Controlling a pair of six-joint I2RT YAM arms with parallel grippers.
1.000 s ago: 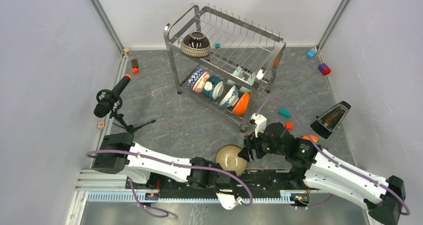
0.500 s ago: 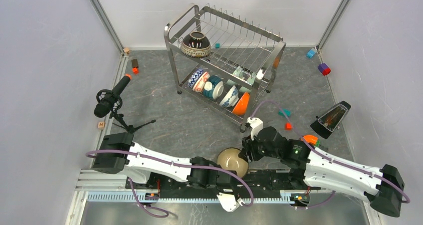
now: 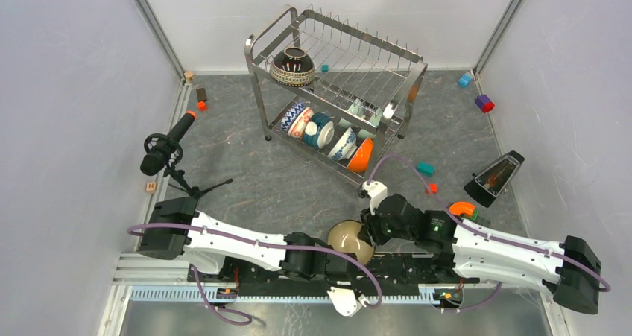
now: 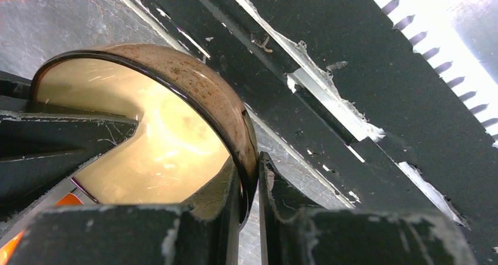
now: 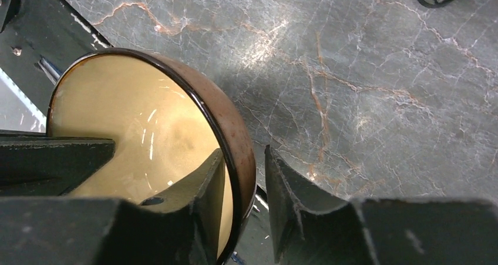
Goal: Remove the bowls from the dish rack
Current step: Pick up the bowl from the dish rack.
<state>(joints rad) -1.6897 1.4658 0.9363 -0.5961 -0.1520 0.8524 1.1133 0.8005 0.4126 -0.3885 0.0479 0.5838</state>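
Fingers [image 4: 282, 194] of the left gripper [image 4: 251, 170] pinch the rim of a dark brown, cream-lined round ceramic bowl [image 4: 164, 130]; the right gripper [image 5: 244, 154] stands open astride that rim (outer finger clear).

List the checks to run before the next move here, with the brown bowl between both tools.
1. Rim of the brown bowl pinched by the left tool: ok.
2. Rim straddled by the right tool, one finger inside, one outside: ok.
3. Closure of the right tool on the rim: not ok, a gap shows at the outer finger.
4. Bowl lifted off the table: cannot tell.
5. Bare table beside the bowl for setting down: ok.
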